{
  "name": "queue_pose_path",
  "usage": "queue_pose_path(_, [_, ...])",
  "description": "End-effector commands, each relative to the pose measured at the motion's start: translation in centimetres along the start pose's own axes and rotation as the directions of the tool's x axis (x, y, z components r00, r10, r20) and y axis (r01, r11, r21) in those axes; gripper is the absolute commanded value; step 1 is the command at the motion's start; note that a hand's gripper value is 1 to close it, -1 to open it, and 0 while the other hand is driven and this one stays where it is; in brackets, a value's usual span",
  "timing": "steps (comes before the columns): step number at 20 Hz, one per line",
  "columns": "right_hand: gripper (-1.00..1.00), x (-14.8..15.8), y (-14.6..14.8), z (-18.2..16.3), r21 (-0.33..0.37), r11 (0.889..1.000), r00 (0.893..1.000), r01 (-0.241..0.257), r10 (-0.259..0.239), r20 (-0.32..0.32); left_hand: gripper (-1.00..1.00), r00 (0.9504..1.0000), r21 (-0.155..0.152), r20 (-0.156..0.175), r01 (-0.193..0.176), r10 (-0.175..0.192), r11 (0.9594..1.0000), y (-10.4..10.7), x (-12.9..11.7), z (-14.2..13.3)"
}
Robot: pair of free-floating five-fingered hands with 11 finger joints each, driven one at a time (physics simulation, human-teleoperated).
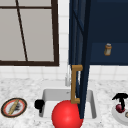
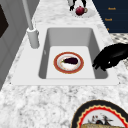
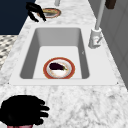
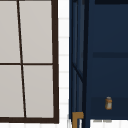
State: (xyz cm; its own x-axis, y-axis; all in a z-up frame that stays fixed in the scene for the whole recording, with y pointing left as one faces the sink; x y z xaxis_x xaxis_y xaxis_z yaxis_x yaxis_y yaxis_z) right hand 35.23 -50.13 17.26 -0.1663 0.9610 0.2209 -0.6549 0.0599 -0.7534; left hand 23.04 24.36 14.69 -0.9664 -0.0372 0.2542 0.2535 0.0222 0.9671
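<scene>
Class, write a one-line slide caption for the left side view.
Black hand hovers at the sink rim; a plate with an eggplant lies inside.

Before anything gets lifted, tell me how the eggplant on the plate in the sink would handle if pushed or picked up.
The eggplant looks rounded and elongated, so a sideways push would probably roll it across the plate. Its dark skin looks smooth, so it may slip in the fingers. It lies loose on the plate, not wedged, so it should lift freely; the left hand hovers at the sink's edge.

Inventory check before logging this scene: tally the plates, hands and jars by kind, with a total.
Plates: 3 (sink plate, left counter plate, right counter plate)
Hands: 2 (left hand, right hand)
Jars: 1 (cabinet jar)
Total: 6
</scene>
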Motion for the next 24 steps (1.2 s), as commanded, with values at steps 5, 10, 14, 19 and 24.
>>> queue_pose_path(5, [-1.0,-0.9,-0.3,1.4,-0.009,1.0,1.0,0.022,-0.022,0.009,0.0,1.0,0.0,0.0,0.0,0.0,1.0,0.0,0.0,0.0])
queue_pose_path(10, [-1.0,0.6,-0.8,1.4,-0.025,1.0,0.999,0.006,-0.007,-0.035,0.0,1.0,0.0,0.0,0.0,0.0,1.0,0.0,0.0,0.0])
queue_pose_path(14, [-1.0,0.1,-0.7,1.4,-0.001,1.0,1.0,-0.014,0.014,-0.021,0.0,1.0,0.0,0.0,0.0,0.0,1.0,0.0,0.0,0.0])
queue_pose_path(19, [-1.0,1.1,-0.7,1.4,-0.021,0.999,0.999,-0.03,0.029,-0.026,0.0,1.0,0.0,0.0,0.0,0.0,1.0,0.0,0.0,0.0])
queue_pose_path(24, [-1.0,3.5,-0.5,0.6,-0.01,0.999,0.996,-0.036,0.035,-0.081,0.0,1.0,0.0,0.0,0.0,0.0,1.0,0.0,0.0,0.0])
